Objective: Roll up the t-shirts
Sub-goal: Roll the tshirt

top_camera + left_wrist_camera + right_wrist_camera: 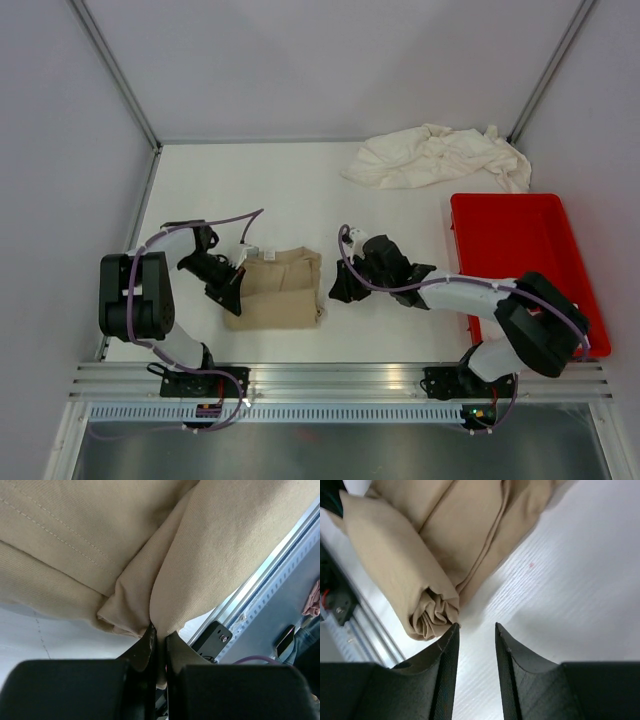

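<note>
Close to the near rail [340, 372], the partly rolled tan cotton t-shirt [275, 290] lies between my claws: left gripper [159, 635] clenched on its cloth, right gripper [476, 630] released beside the rolled end. A left tug could unwind it. Open white table [250, 180] lies beyond, crumpled cream t-shirts [435, 158] farthest.
</note>
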